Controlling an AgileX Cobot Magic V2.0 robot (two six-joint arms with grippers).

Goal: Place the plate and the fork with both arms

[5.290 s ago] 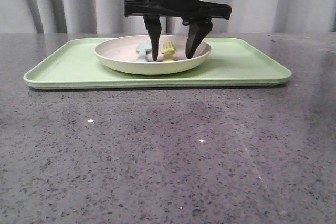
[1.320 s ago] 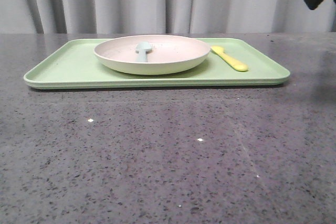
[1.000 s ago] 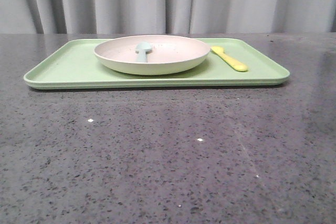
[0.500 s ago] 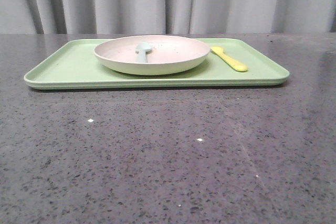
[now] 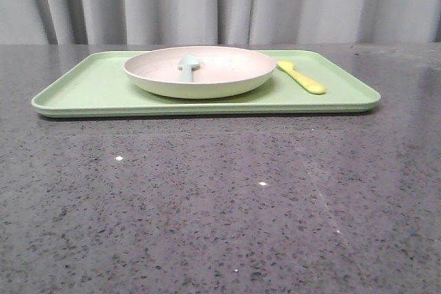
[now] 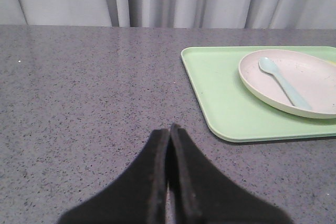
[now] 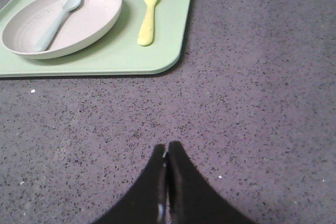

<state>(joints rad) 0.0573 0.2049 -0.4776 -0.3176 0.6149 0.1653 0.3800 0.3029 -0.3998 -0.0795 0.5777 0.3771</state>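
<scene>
**Room and backdrop**

Dark grey speckled stone table (image 5: 220, 197) fills the foreground, glossy (small bright light glints on it). Behind it hangs a pale grey pleated curtain (image 5: 220, 1), spanning the full width. Lighting even, soft.

I see the tray (image 5: 83, 91) lying on the table (image 5: 207, 197), toward the far side. The plate (image 5: 227, 84) sits on the tray around its middle. The spoon (image 5: 187, 67) lies in the plate, left of the plate's centre. The fork (image 5: 300, 77) lies on the tray itself, just right of the plate, not touching it as far as I can tell. The tray's left part and right end are bare. A curtain (image 5: 207, 1) hangs behind the table
</scene>
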